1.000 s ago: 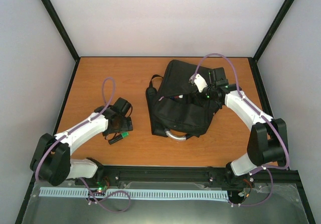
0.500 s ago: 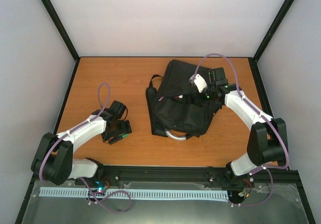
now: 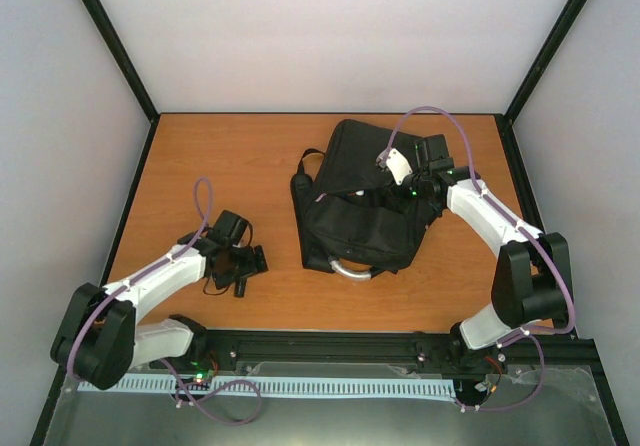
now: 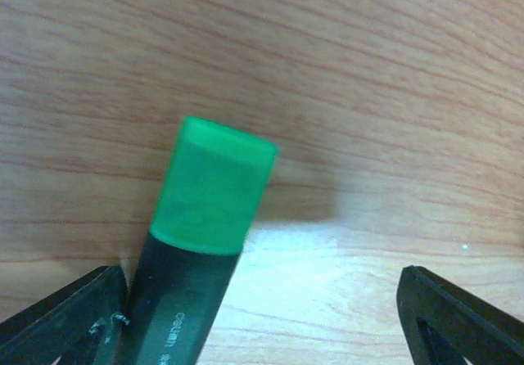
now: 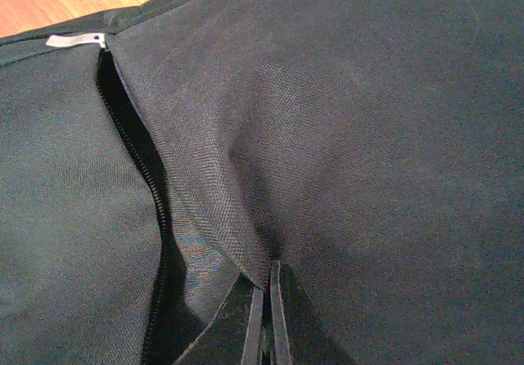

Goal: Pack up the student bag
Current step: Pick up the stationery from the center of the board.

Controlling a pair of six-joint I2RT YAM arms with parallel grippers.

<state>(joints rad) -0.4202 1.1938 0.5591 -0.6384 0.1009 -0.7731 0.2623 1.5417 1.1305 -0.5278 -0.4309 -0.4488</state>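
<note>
Counter [image 3: 200, 166]: orange wood grain, both arms are out over it.

Student bag [image 3: 365, 191]: black, lying flat on the right half of the counter towards the back, grey loop handle [image 3: 352, 269] on its near edge. In the right wrist view the zip opening [image 5: 135, 160] gapes down the left side, with the silver zip pull [image 5: 75, 41] at its top end.

Right gripper [image 5: 266, 299]: jaws fully closed, pinching a raised fold of bag fabric just right of the zip opening. From the top view it sits over the middle of the bag [image 3: 388, 192].

Left gripper [image 4: 262, 324]: jaws wide apart and low over the counter, left of the bag and well apart from it [image 3: 240, 269]. It has hold of nothing.

Highlighter [image 4: 205, 218]: green cap, dark body, lying on the counter between the left jaws. It is tilted, with the cap pointing away. The body is right against the finger [image 4: 65, 320] on the left of the view and well clear of the other one.
</note>
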